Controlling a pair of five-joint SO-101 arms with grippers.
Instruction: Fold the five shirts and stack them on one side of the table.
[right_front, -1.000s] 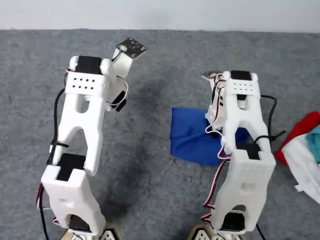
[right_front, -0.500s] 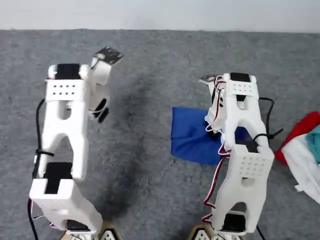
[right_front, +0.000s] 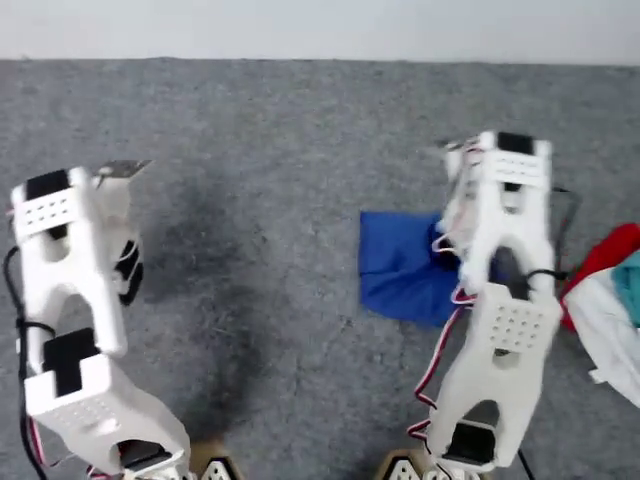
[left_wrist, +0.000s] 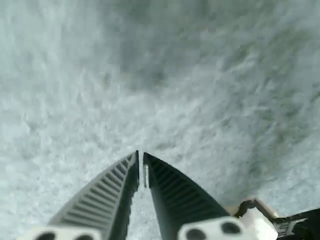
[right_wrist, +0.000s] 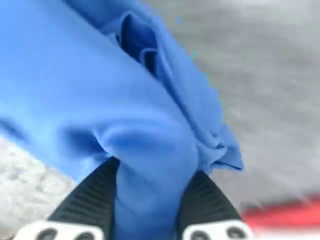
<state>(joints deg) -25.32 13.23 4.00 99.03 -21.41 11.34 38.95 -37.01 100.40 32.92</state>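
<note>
Between the right arm's fingers (right_wrist: 95, 195) a fold of the bright blue cloth shirt (right_wrist: 125, 100) is pinched. The two black ribbed pads are clamped on it, one on each side, and the cloth bulges smooth between them. Beyond the fingertips the shirt spreads out in soft creases, with a deeper tuck and a small bunched corner at its far edge.

From the high view the same blue shirt (right_front: 400, 275) shows as a rough rectangle on the counter, partly under the white right arm (right_front: 505, 300). Its free part spreads away from those fingers toward the middle of the counter. On the other side of the fingers, a heap of red, white and teal shirts (right_front: 610, 300) sits loose and unfolded at the counter's edge.

The left arm's fingers (left_wrist: 107, 195) are closed together, tip against tip with only a hairline between them, and hold nothing. They hang above bare surface, well apart from the blue shirt. Beneath and ahead of them runs the grey, felt-like covering of the counter (right_front: 270, 200), mottled and lightly fuzzy. A strip of pale wall (right_front: 300, 25) stands past the counter's far edge.
</note>
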